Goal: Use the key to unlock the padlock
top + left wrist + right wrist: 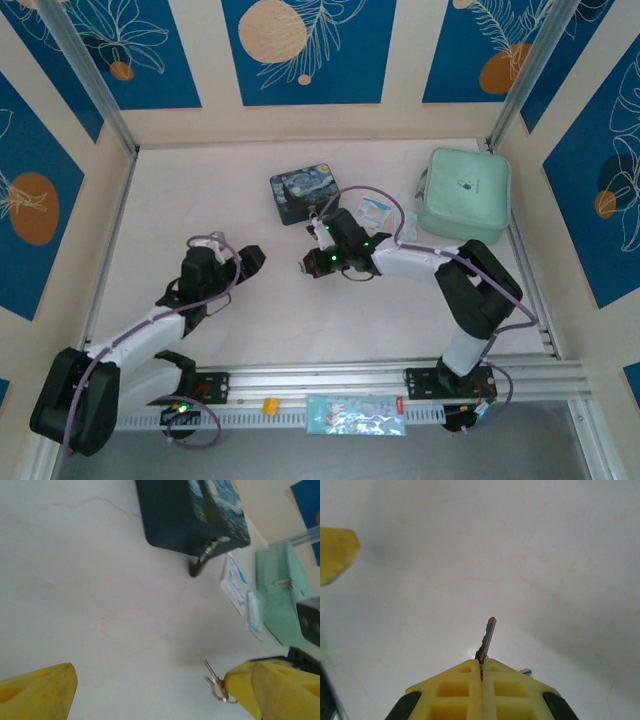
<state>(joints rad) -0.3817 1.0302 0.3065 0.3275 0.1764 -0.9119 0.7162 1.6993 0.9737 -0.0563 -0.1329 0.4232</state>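
Key (487, 637) between right fingers (460, 682); padlock (196, 568) at tin (170, 515)

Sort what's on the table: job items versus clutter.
Job: key, clamped in right end effector; padlock, hanging on tin.
Clutter: mint case; sachets.

Padlock (197, 566) at the tin's (172, 520) near side — pouch (466, 193) to its right.
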